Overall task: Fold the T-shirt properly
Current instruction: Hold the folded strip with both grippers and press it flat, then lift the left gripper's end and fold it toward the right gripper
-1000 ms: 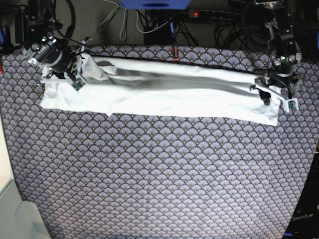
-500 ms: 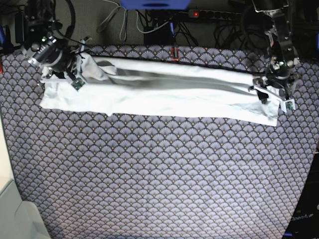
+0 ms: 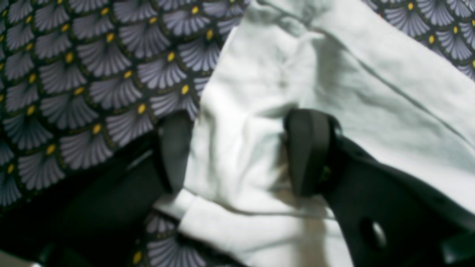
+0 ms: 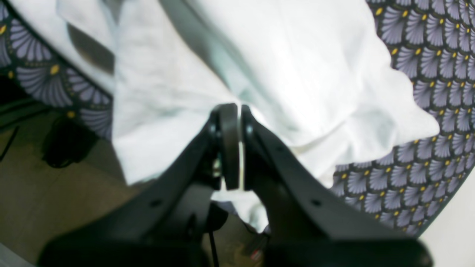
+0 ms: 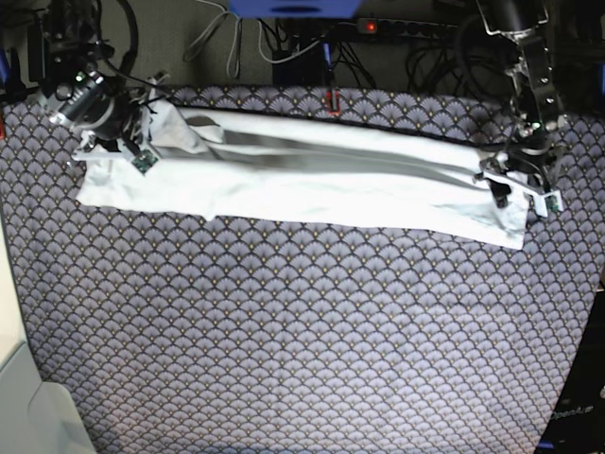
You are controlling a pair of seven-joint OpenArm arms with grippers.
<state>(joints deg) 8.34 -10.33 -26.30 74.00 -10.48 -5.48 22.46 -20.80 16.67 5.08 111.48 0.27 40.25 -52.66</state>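
Readable text: I can make out only one faint mark, pale lettering on the dark base (image 5: 575, 414) at about 4 o'clock in the base view, too small to spell.
T-shirt (image 5: 312, 180): no print.

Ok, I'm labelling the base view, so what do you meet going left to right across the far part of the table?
Right gripper shut on the T-shirt → T-shirt stretched across the tablecloth → left gripper, jaws apart over the shirt's other end.
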